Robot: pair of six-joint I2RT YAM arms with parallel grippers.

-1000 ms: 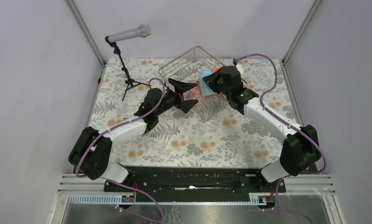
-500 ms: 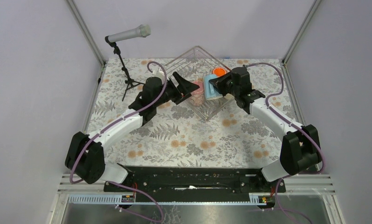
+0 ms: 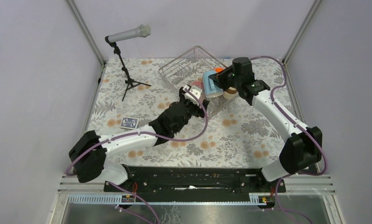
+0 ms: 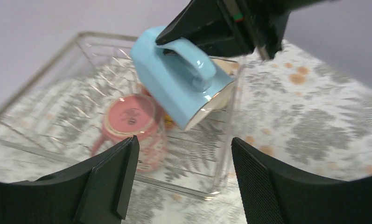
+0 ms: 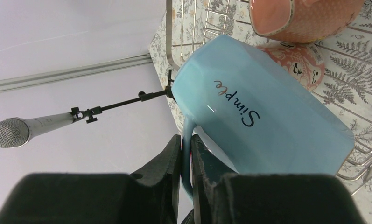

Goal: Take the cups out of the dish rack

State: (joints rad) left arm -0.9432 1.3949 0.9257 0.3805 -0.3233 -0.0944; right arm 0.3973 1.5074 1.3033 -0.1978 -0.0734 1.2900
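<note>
The wire dish rack [image 3: 186,65] stands at the back of the table. My right gripper [image 3: 220,82] is shut on the handle of the light blue mug [image 3: 210,87] and holds it tilted above the rack's right corner; the pads [image 5: 173,154] pinch the handle, and the mug [image 5: 263,130] fills that view. The orange mug [image 3: 218,71] sits behind it. A translucent dusty-pink mug [image 4: 135,121] lies in the rack, and a salmon-pink mug [image 5: 305,18] is beside it. My left gripper [image 4: 185,142] is open and empty, just outside the rack's near corner [image 4: 216,184]. The steel cup is out of view.
A microphone on a black tripod [image 3: 127,56] stands at the back left. A small blue-and-white card [image 3: 129,122] lies on the floral tablecloth to the left of my left arm. Frame posts stand at the back corners.
My left arm turned its gripper by the rack's near corner, uncovering the small card. My right gripper kept the blue mug and shifted slightly back and right.
</note>
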